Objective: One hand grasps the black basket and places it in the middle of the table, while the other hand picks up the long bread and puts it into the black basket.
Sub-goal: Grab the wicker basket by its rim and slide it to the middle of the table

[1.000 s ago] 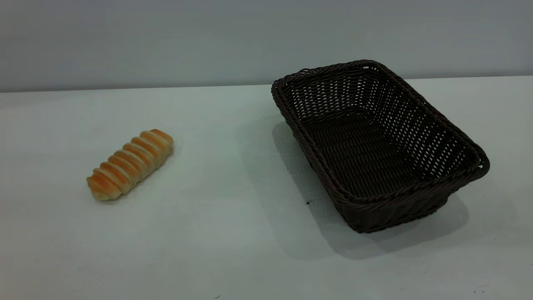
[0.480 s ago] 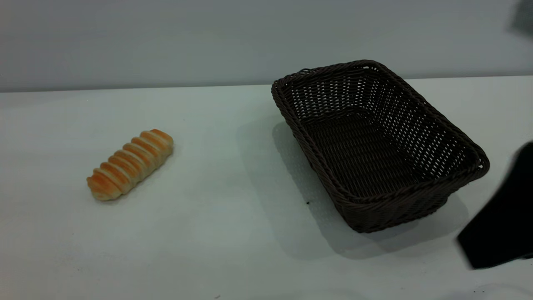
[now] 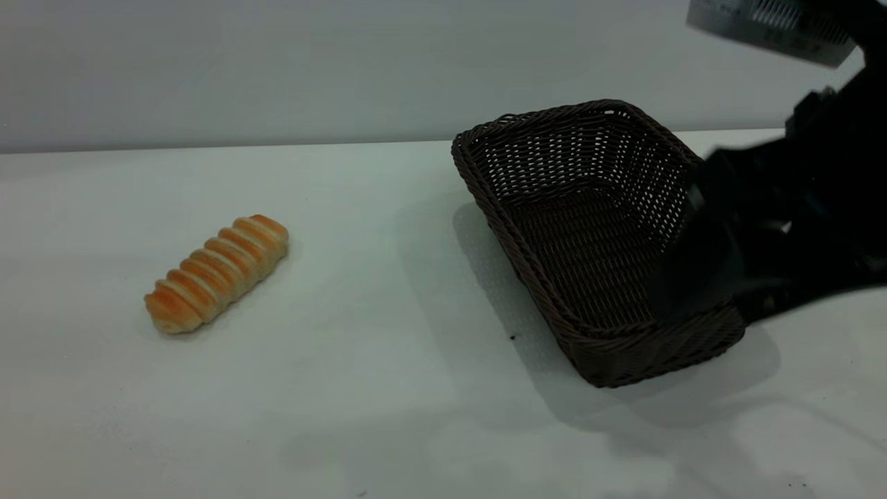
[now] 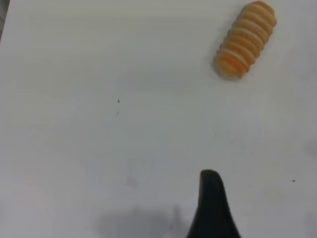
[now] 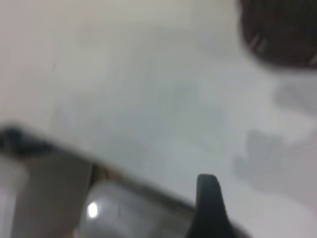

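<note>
The right gripper [image 3: 700,277] (finger spread unreadable) overlaps the dark woven wicker basket's [image 3: 554,208] near rim; seat deep before closing.

Open table [image 3: 388,291] between long bread [image 3: 216,273] and black basket [image 3: 547,208]; right arm [image 3: 783,229] blocking basket's right side.

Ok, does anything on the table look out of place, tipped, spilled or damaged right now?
Nothing stands out. The black basket sits upright and empty on the table, weave intact. The long bread lies whole, well apart from it. The right arm's gripper crosses the basket's rim; the left gripper's finger is short of the bread.
</note>
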Controlling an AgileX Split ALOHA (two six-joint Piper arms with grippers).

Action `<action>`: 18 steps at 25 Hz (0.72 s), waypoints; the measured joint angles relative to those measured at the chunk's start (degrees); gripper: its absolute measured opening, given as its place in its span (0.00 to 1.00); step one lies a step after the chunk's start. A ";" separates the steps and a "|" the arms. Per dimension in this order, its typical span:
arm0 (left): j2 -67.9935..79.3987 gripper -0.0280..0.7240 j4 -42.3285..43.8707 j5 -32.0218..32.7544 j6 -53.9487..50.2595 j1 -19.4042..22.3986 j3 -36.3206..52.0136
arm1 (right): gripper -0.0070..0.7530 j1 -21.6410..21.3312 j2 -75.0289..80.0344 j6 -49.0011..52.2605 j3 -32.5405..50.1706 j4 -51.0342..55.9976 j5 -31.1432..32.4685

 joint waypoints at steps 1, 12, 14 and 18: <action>0.00 0.79 0.00 0.21 0.00 0.00 0.00 | 0.77 -0.51 0.43 1.62 0.01 0.00 -1.87; 0.08 0.79 0.00 0.35 0.00 0.00 0.00 | 0.55 -6.56 10.37 10.85 -0.09 4.70 -6.40; 0.08 0.79 0.00 0.35 0.00 0.00 0.00 | 0.55 -7.16 11.05 11.11 -0.09 5.15 -6.57; 0.08 0.79 0.00 0.35 0.00 0.00 0.00 | 0.55 -7.44 11.35 11.18 -0.20 5.44 -8.70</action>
